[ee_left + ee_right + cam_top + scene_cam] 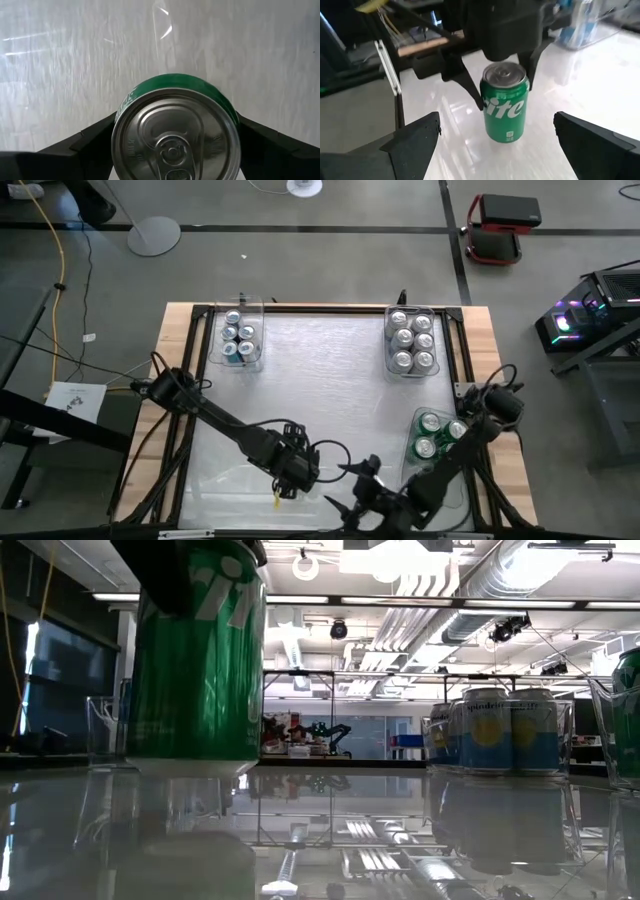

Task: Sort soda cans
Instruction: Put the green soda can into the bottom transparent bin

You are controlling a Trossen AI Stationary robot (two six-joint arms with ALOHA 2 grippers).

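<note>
A green soda can (pixel 505 112) with a silver top (pixel 175 135) stands upright near the table's front middle. It fills the left of the low view (pixel 200 650). My left gripper (pixel 297 463) comes down over it and is shut on it. My right gripper (pixel 347 486) is open and empty. It is level just to the can's right and points at it. More cans stand in three clear bins: teal ones at the far left (pixel 240 335), silver ones at the far right (pixel 412 340), and green ones at the near right (pixel 437 435). My left gripper pinches the green can's upper side wall (pixel 484 102) between its two fingers, one on each opposite side just below the rim. The fingers (pixel 95 142) come from above, pointing down. The can is upright. I cannot tell whether its base is on the table or just off it.
The clear bins stand along the table's far and right sides. A row of cans in a bin (pixel 500 730) shows in the low view. The glossy white table top (pixel 320 380) is bare in the middle. Black frame rails (pixel 175 430) run along the table's edges.
</note>
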